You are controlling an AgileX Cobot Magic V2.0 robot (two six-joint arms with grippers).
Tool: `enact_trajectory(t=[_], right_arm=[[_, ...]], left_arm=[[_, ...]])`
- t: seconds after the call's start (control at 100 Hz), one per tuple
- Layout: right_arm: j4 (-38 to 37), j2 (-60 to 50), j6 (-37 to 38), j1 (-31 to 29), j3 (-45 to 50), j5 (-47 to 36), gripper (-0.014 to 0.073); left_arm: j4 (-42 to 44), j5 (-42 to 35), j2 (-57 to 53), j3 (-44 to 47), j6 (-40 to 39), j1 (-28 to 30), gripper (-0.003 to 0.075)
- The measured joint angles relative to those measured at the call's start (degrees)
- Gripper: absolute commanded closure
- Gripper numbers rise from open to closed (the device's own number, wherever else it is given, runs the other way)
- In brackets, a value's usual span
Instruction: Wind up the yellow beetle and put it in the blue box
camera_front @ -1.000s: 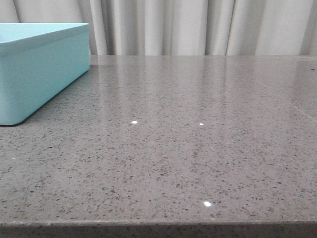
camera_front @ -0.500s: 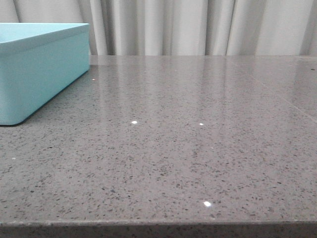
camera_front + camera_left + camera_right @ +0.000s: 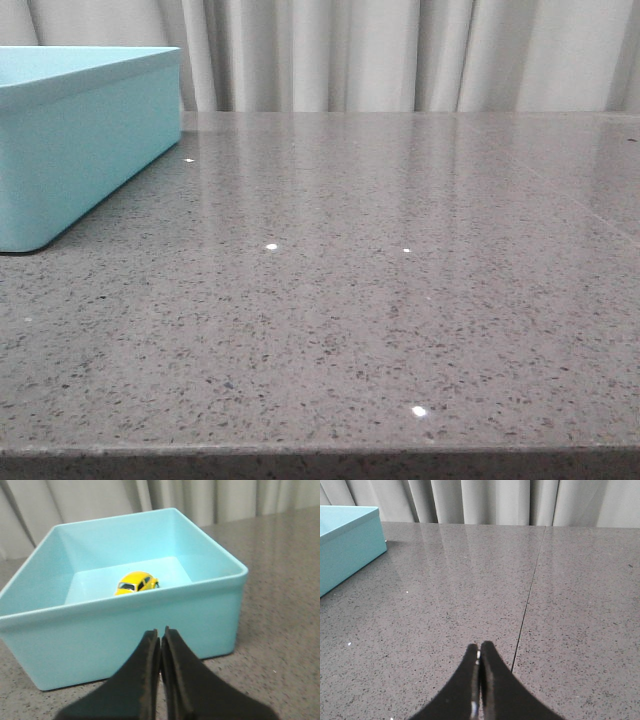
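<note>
Yellow beetle (image 3: 136,583) glossy, dark windows, upright inside blue box (image 3: 210,615)

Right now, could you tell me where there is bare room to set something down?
The grey table is bare from the blue box on the left to the curtain behind. Inside the box, floor is open around the yellow beetle, but walls hem it in.

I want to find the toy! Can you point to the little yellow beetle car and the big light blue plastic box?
small glossy yellow beetle car (image 3: 136,582), left wrist view, on its roof.
large light blue plastic box (image 3: 120,640), left wrist view, on its near outer wall.
</note>
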Motion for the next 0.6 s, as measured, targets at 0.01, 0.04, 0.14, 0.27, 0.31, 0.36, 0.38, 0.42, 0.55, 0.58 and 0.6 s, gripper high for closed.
enact_trajectory(t=[0.01, 0.04, 0.14, 0.27, 0.31, 0.36, 0.38, 0.42, 0.55, 0.58, 0.6], right_arm=[[0.0, 0.0, 0.0, 0.0, 0.0, 0.0, 0.0659], [0.0, 0.0, 0.0, 0.0, 0.0, 0.0, 0.0659], [0.0, 0.0, 0.0, 0.0, 0.0, 0.0, 0.0659], [0.0, 0.0, 0.0, 0.0, 0.0, 0.0, 0.0659], [0.0, 0.0, 0.0, 0.0, 0.0, 0.0, 0.0659], [0.0, 0.0, 0.0, 0.0, 0.0, 0.0, 0.0659], [0.0, 0.0, 0.0, 0.0, 0.0, 0.0, 0.0659], [0.0, 0.0, 0.0, 0.0, 0.0, 0.0, 0.0659], [-0.1, 0.0, 0.0, 0.0, 0.0, -0.1, 0.0659], [-0.1, 0.0, 0.0, 0.0, 0.0, -0.1, 0.0659], [-0.1, 0.0, 0.0, 0.0, 0.0, -0.1, 0.0659]], left_arm=[[0.3, -0.4, -0.3, 0.5, -0.4, 0.0, 0.0739], [2.0, -2.0, -0.7, 1.4, -2.2, 0.0, 0.0739], [6.9, -7.3, -2.1, 4.4, -8.2, 0.0, 0.0739], [11.9, -12.2, -3.3, 8.4, -15.2, 0.0, 0.0739], [13.3, -13.0, -3.7, 9.7, -17.5, 0.0, 0.0739], [14.6, -14.1, -4.0, 11.3, -19.5, 0.0, 0.0739], [15.1, -14.5, -4.0, 12.0, -20.2, 0.0, 0.0738], [15.7, -14.7, -4.0, 13.0, -21.3, 0.2, 0.0739], [16.6, -15.1, -4.0, 13.8, -23.5, 1.0, 0.0738], [16.6, -14.8, -4.0, 13.8, -23.6, 1.1, 0.0738], [16.6, -14.4, -4.0, 13.8, -23.8, 1.2, 0.0738]])
